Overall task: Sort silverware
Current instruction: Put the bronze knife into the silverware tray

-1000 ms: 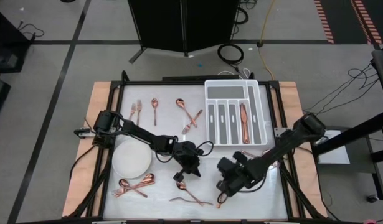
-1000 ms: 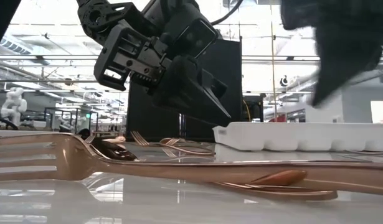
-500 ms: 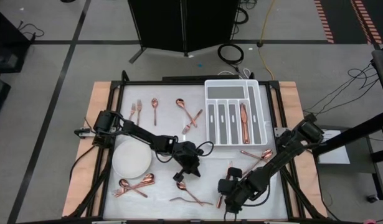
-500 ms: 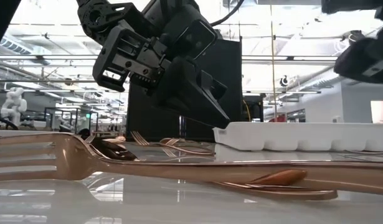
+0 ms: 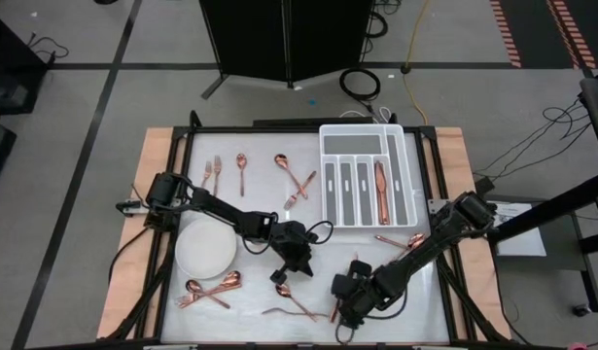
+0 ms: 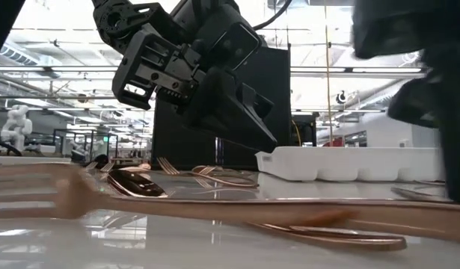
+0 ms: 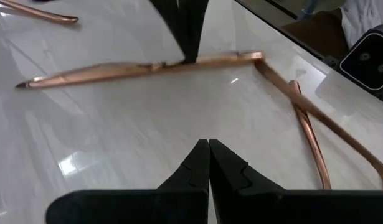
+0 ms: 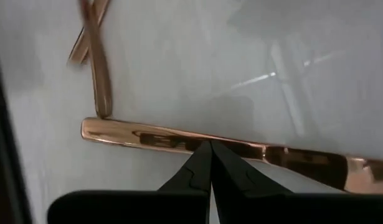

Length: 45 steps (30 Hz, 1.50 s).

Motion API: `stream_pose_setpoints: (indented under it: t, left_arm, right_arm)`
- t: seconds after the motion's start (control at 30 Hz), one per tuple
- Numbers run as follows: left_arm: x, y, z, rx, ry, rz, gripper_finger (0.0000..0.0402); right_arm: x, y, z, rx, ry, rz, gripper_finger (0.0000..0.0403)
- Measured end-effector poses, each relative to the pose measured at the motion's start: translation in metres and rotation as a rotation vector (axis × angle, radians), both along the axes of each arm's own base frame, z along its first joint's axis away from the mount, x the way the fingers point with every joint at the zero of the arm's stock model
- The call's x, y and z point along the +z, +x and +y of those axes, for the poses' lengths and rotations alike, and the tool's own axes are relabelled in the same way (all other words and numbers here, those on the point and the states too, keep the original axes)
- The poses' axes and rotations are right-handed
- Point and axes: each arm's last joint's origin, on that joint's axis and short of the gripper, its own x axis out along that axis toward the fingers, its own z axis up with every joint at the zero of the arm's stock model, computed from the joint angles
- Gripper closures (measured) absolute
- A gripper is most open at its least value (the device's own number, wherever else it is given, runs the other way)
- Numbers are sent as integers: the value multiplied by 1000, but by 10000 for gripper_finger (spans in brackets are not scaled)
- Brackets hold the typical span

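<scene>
Right wrist view shows the right gripper [image 8: 209, 144] pinched shut, empty, against a utensil handle [image 8: 179, 142], so it may just shove it aside.

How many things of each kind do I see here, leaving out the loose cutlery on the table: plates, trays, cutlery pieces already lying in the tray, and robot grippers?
plate: 1
tray: 1
cutlery piece in the tray: 1
grippers: 2, the left gripper and the right gripper, both shut
Total: 5
</scene>
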Motion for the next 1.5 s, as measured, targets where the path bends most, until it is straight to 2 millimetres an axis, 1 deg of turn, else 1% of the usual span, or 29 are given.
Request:
stream_pose_setpoints:
  t: [0.33, 0.63, 0.73, 0.87, 0.93, 1.03, 1.17, 1.23, 1.4, 1.5]
  left_arm:
    - [0, 0, 0, 0, 0, 1, 402]
    - [0, 0, 0, 0, 0, 4, 402]
    - [0, 0, 0, 0, 0, 2, 402]
    - [3, 1, -5, -15, -4, -35, 402]
    - [4, 0, -9, -35, 5, -59, 402]
    - [3, -1, -13, -56, 19, -66, 402]
    - [3, -1, -13, -57, 21, -62, 402]
    - [3, -1, -12, -55, 21, -61, 402]
    - [3, -1, -13, -57, 21, -63, 402]
    - [3, -1, -13, -56, 21, -63, 402]
  right_arm:
    - [-2, 14, -24, -187, -4, 7, 403]
    - [-5, 6, -35, -414, -26, 87, 403]
    - [-5, 6, -38, -506, -62, 34, 403]
    - [-5, 18, -44, -586, -87, -110, 403]
    - [-5, 22, -47, -590, -100, -156, 403]
    - [-4, 27, -50, -553, -109, -174, 403]
    - [-1, 26, -49, -546, -105, -181, 403]
    - [4, 25, -48, -542, -98, -196, 403]
    - [25, 22, -47, -540, -127, -297, 403]
    - [35, 18, -53, -512, -181, -286, 403]
